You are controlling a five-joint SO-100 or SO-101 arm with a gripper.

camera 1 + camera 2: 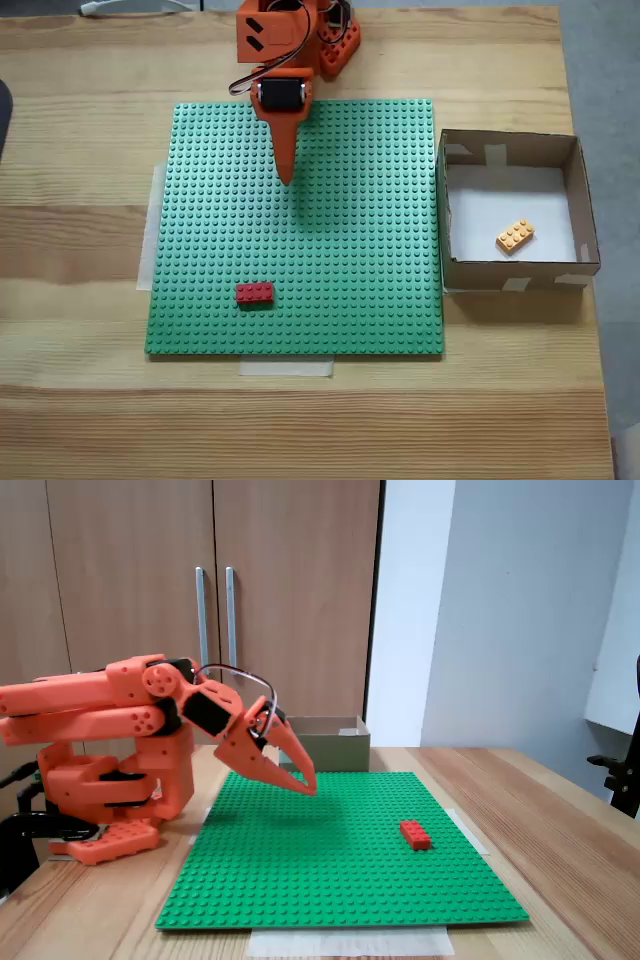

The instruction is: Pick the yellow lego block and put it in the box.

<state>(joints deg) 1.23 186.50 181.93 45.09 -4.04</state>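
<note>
Your wooden table [80, 230] carries the whole scene, its grain running left to right in the top-down fixed view, with wooden cabinet doors [210, 590] rising behind it in the side-on fixed view. A green studded baseplate [350, 270] lies flat at the table's middle, with pale tape strips [285, 368] peeking out at its near and left edges.

Your orange arm [110, 720] sits folded low on its base at the baseplate's far edge, upper links stacked nearly level, the wrist angled down so the gripper [305, 783] slopes toward the plate. Its tip hangs just above the green studs in the far half of the plate; from the side-on view a thin gap seems to remain beneath it. In the top-down view the gripper [286, 178] tapers to a single point, and in the side-on view the two fingers meet at their tips: the jaws are closed, with nothing between them.

The box [580, 200], open-topped brown cardboard with a white floor and pale tape patches on its walls, stands just beside the baseplate's right edge in the top-down view. The yellow lego block [515, 236] lies inside it, flat on the white floor, turned at a slant, nearer the front wall. A red brick [254, 293] sits on the baseplate's near half, well apart from the gripper.
</note>
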